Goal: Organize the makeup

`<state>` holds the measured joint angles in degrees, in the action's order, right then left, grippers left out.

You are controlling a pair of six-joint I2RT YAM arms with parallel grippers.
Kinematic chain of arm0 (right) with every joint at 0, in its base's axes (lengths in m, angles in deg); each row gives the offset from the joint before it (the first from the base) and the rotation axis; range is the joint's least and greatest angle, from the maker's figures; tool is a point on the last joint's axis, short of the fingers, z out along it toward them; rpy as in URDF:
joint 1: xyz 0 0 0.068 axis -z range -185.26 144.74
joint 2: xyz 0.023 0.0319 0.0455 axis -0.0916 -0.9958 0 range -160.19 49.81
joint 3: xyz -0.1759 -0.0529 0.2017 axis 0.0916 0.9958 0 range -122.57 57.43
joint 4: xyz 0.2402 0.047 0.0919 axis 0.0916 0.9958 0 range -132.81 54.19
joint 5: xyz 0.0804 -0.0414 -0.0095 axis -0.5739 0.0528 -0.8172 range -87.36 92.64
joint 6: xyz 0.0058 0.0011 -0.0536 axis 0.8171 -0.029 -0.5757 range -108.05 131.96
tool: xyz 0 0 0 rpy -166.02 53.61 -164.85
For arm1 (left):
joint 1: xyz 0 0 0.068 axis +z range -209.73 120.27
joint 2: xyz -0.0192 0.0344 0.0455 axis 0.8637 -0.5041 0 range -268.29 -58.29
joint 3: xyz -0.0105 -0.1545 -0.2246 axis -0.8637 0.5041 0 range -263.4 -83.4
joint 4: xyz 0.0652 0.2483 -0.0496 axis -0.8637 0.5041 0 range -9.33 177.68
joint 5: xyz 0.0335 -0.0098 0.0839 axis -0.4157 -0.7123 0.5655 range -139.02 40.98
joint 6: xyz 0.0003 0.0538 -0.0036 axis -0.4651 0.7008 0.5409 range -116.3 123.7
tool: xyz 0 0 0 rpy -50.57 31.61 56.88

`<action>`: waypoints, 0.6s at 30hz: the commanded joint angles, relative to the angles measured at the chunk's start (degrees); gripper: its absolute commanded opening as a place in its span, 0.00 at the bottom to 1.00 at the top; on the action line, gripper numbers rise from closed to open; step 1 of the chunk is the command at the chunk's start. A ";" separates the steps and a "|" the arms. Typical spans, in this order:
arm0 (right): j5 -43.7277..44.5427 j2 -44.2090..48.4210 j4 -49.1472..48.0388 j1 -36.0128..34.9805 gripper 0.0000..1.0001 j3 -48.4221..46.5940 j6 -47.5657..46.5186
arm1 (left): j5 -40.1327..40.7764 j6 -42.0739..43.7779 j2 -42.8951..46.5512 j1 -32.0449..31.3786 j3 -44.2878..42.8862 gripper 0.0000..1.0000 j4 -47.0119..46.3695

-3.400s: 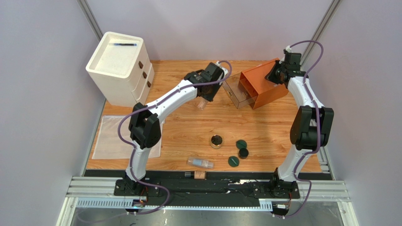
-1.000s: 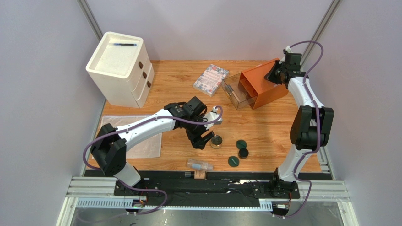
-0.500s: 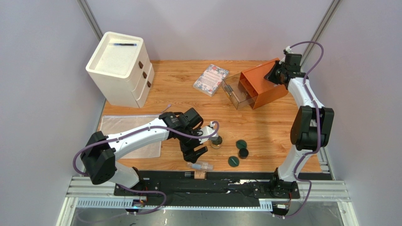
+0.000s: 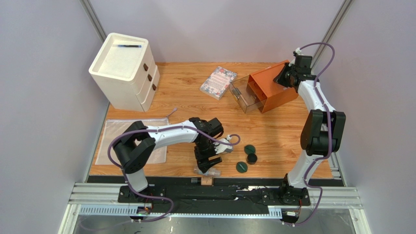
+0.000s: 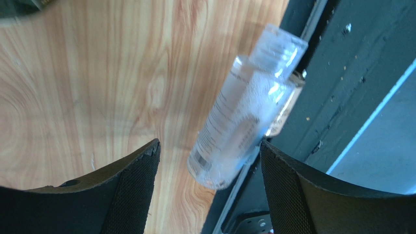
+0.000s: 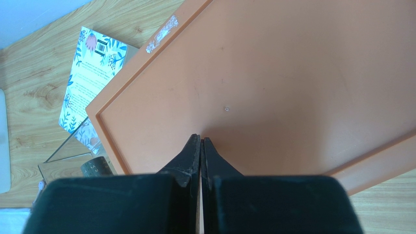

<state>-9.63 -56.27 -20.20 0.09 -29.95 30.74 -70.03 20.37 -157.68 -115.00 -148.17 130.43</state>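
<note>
At the near lip of the worktop [image 5: 97, 73], the left tool [image 5: 209, 151] hangs spread wide over a clear tube [image 5: 239, 117], one finger on either side and neither touching it. The tube lies flat directly under the tool, partly over the seam where the wood meets the black rail [image 5: 342, 87]. Its long axis runs slantwise to the line on which the fingers close. The ribbed cap end points right along the rail and the flat base sits back over the wood.

The risk, by this reckoning, is that fingers meeting a round, slick body off-square could spin it or squirt it out. Any nudge toward the rail could roll it off the wood.

Off to the tool's right lie two green discs [image 4: 250, 148] and a black jar [image 4: 252, 158], apart from it. Farthest off, the right tool [image 6: 200, 141], fingers drawn together, presses at the orange box [image 6: 293, 83]. Whether it pinches anything cannot be told.
</note>
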 commanded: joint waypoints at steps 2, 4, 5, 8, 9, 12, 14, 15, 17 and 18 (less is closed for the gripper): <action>1.46 -5.80 12.72 -0.42 0.00 4.14 -2.00 | 1.24 0.65 -3.08 -1.51 -3.87 0.77 -1.59; 1.46 -5.72 12.72 -0.42 0.00 3.97 -1.91 | 1.68 0.56 -3.87 -1.69 -3.96 0.76 -1.94; 1.46 -5.80 12.81 -0.34 0.00 3.88 -1.82 | 1.59 0.47 -4.23 -1.77 -4.04 0.74 -2.03; 1.55 -6.06 12.98 -0.33 0.00 3.44 -1.82 | 2.12 0.12 -5.02 -2.13 -3.70 0.72 -2.64; 1.55 -5.98 13.16 -0.33 0.00 3.35 -1.82 | 2.47 0.03 -5.19 -2.21 -3.52 0.70 -2.73; 1.64 -5.98 13.25 -0.33 0.00 3.26 -2.00 | 3.70 -0.23 -6.33 -2.22 -3.08 0.56 -3.26; 1.73 -5.98 13.07 -0.33 0.00 3.35 -2.00 | 3.79 -0.41 -7.04 -2.22 -2.90 0.37 -3.53; 1.73 -5.98 13.16 -0.33 0.00 3.44 -2.09 | 4.14 -0.75 -7.91 -2.22 -2.99 0.30 -3.53; 1.81 -5.89 13.16 -0.33 0.00 3.44 -2.00 | 5.02 -0.84 -8.36 -2.21 -2.82 0.15 -3.53; 1.99 -5.89 13.16 -0.25 0.00 3.44 -2.17 | 5.45 -0.93 -8.27 -2.13 -2.73 0.10 -3.70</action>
<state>-9.70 -56.29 -20.15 0.09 -30.01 30.74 -67.52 19.23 -163.45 -116.77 -150.93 128.64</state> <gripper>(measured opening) 0.002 0.479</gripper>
